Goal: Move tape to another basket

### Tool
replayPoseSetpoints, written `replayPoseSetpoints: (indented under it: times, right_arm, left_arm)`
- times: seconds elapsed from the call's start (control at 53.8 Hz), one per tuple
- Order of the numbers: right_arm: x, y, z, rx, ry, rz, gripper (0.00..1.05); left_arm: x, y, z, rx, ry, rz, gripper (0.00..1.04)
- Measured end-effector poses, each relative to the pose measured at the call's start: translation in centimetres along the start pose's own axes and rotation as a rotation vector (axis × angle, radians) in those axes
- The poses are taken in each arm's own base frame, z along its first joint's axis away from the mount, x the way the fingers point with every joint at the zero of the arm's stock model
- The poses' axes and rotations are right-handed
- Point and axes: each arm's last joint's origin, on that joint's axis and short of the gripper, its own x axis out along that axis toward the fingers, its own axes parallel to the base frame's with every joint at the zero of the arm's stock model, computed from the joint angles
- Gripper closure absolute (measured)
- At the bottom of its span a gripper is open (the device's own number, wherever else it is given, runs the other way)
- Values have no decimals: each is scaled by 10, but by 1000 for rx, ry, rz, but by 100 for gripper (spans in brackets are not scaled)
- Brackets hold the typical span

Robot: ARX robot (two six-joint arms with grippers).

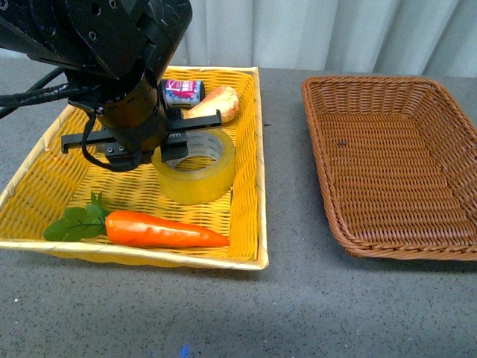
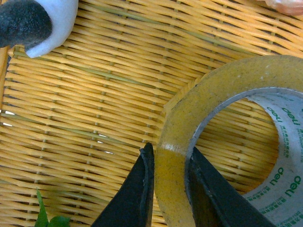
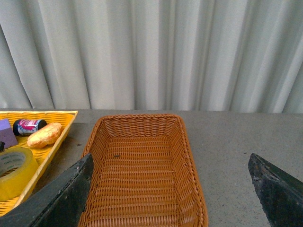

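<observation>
The tape [image 1: 197, 168] is a wide yellowish roll inside the yellow woven basket [image 1: 45, 175] on the left. My left gripper [image 1: 165, 151] is shut on the tape's wall: in the left wrist view one finger is outside the roll and one inside it, pinching the tape [image 2: 213, 97] at the gripper [image 2: 171, 158]. The dark brown wicker basket [image 1: 447, 168] stands on the right and holds nothing I can see. My right gripper [image 3: 170, 187] is open and empty back from the brown basket [image 3: 142, 165] on its near side; the tape [image 3: 14, 172] shows at that view's edge.
In the yellow basket lie a toy carrot with green leaves [image 1: 160, 230], a bread roll [image 1: 218, 104] and a small can [image 1: 182, 91]. Grey table [image 1: 283, 298] lies between and in front of the baskets. A pale curtain [image 1: 335, 33] hangs behind.
</observation>
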Motion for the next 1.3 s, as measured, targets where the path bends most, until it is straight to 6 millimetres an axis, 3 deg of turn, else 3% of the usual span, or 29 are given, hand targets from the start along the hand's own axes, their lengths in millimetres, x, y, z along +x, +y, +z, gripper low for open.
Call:
replayPoseSetpoints:
  times: [0.149,0.316,0.446,0.557,0.687,0.854,1.077,1.3]
  right_arm:
    - [0,0,0,0,0,0,9]
    - [0,0,0,0,0,0,9]
    - [0,0,0,0,0,0,9]
    - [0,0,0,0,0,0,9]
    - [0,0,0,0,0,0,9]
    - [0,0,0,0,0,0,9]
    - [0,0,0,0,0,0,9]
    - [0,0,-1,-15,16,6,9]
  left_arm:
    - [-9,0,6,40,-6,-35,88]
    - [-40,-9,33,193,-152,-160,89]
    - [-75,-22,63,454,-338,-268,89]
    - [-91,-36,76,661,-413,-345,89]
    - [-98,-57,76,906,-494,-379,89]
    - [-107,-85,64,1151,-541,-568,89]
    - [-122,-108,57,1265,-539,-650,89]
    - [-123,-109,58,1285,-558,-638,89]
